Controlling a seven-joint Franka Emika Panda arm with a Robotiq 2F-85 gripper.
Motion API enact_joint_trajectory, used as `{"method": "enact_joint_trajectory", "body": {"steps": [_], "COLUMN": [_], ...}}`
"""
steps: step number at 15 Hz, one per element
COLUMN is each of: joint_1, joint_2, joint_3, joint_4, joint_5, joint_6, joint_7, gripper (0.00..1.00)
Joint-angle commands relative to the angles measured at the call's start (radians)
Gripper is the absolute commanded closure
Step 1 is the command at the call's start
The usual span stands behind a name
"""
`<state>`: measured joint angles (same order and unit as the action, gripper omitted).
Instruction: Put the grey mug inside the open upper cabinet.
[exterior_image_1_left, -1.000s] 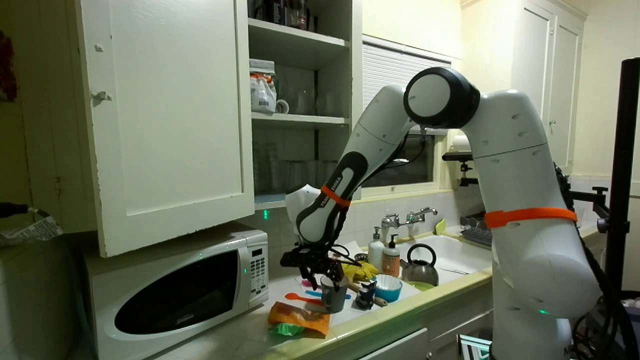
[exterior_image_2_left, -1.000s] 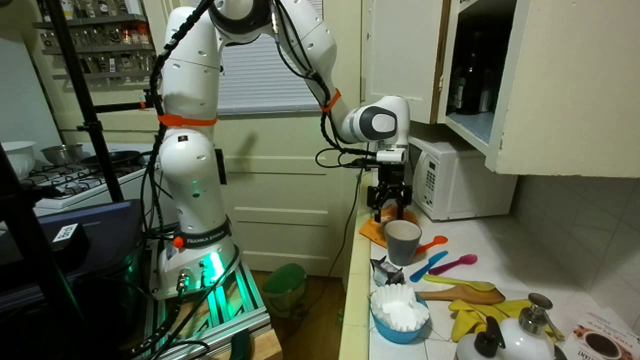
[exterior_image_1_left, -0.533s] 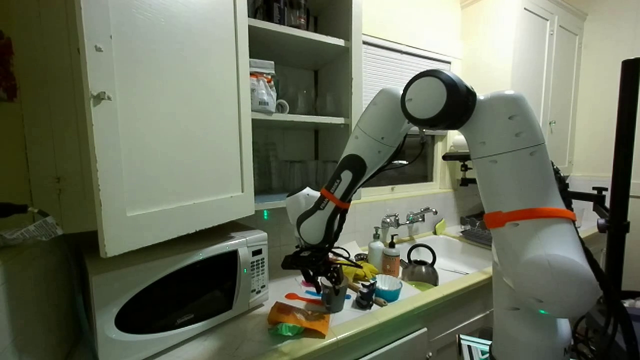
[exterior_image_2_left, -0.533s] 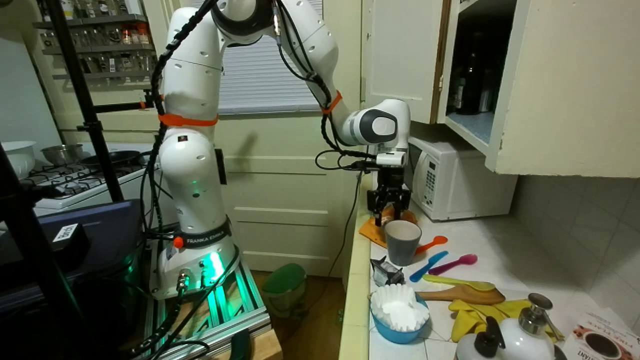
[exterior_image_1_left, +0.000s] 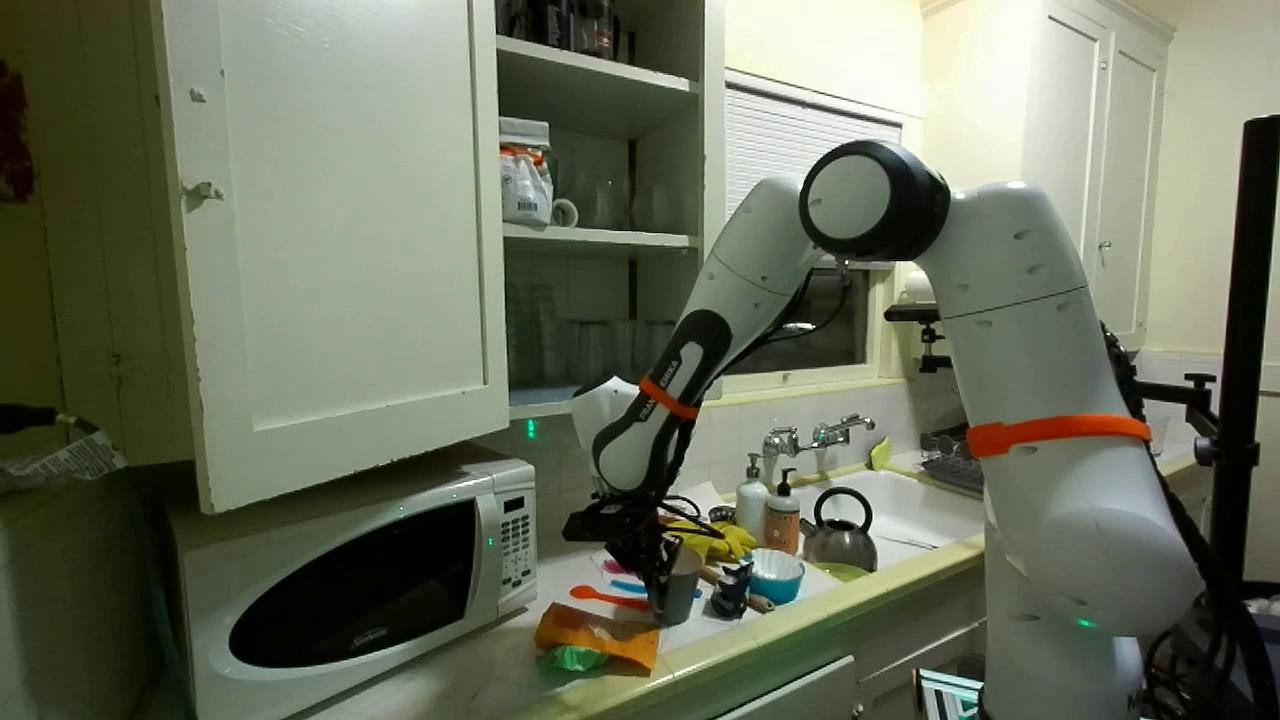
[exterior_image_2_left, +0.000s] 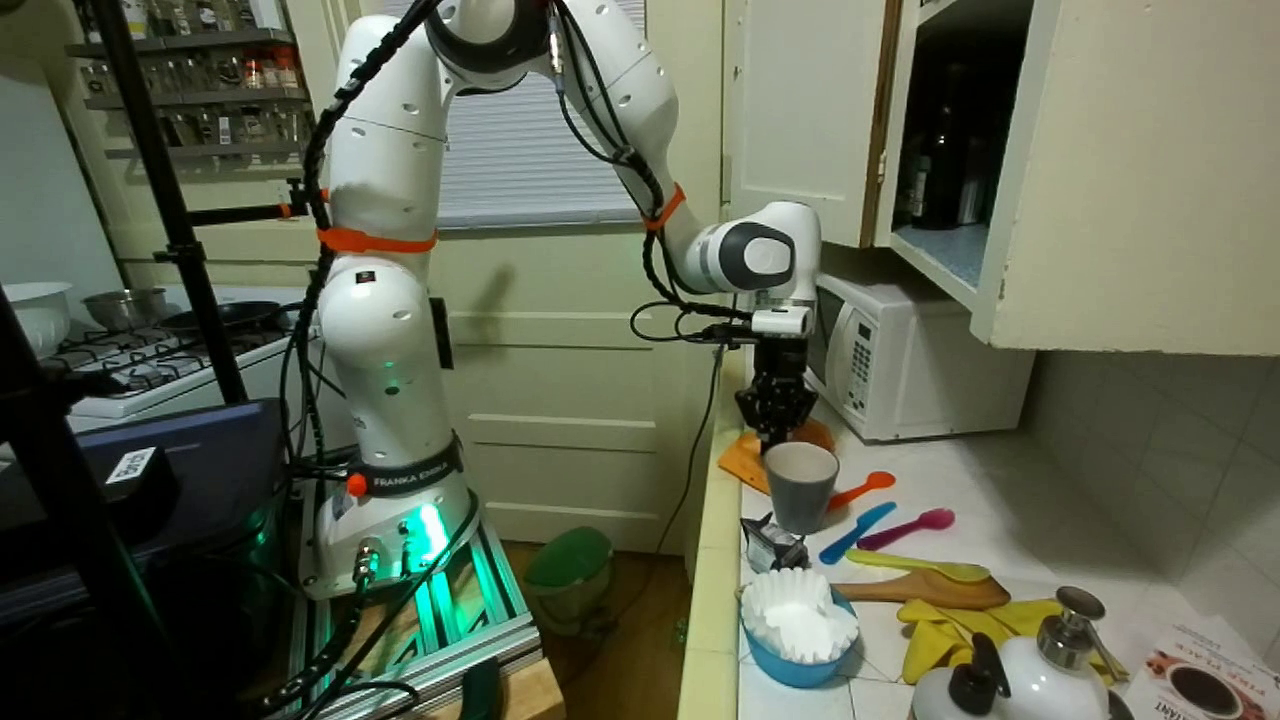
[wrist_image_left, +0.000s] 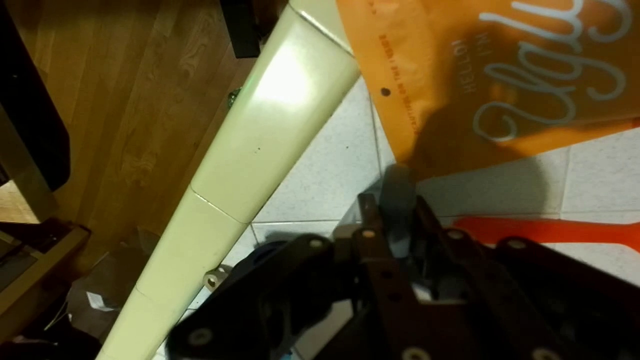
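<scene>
The grey mug (exterior_image_1_left: 684, 590) stands upright on the tiled counter, its rim facing up (exterior_image_2_left: 801, 490). My gripper (exterior_image_2_left: 772, 442) points down beside it, on the microwave side. In the wrist view a blurred grey strip, which looks like the mug's wall (wrist_image_left: 398, 200), is pinched between the two fingers of the gripper (wrist_image_left: 397, 206); the mug's body is mostly hidden there by the dark linkages. Above the counter is the open upper cabinet (exterior_image_1_left: 600, 240), its panelled door (exterior_image_1_left: 345, 230) swung wide and its shelves holding glasses, a bag and dark bottles.
A white microwave (exterior_image_1_left: 400, 580) sits under the cabinet door. Close to the mug lie an orange packet (exterior_image_1_left: 600, 636), a red spoon (exterior_image_2_left: 862, 489), a blue spoon (exterior_image_2_left: 858, 533) and a small black-and-white packet (exterior_image_1_left: 732, 592). A teal bowl (exterior_image_2_left: 795, 665) and a kettle (exterior_image_1_left: 840, 545) are farther along.
The gripper's fingers have closed on the mug's wall. The arm has lowered slightly, and the mug has shifted a little in both exterior views.
</scene>
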<state>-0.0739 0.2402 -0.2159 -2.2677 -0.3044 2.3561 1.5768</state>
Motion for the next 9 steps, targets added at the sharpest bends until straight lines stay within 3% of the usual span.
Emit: {"method": "enact_joint_trajectory", "body": {"steps": [1,9], "joint_1": [0.002,0.002], "joint_2": [-0.003,-0.074], "joint_3": [-0.006,-0.011], "joint_4": [-0.003,-0.015], "joint_5": [0.001,-0.054], "joint_6": [-0.002,-0.015], "joint_7": [-0.011,-0.055], "gripper": [0.96,0.95]}}
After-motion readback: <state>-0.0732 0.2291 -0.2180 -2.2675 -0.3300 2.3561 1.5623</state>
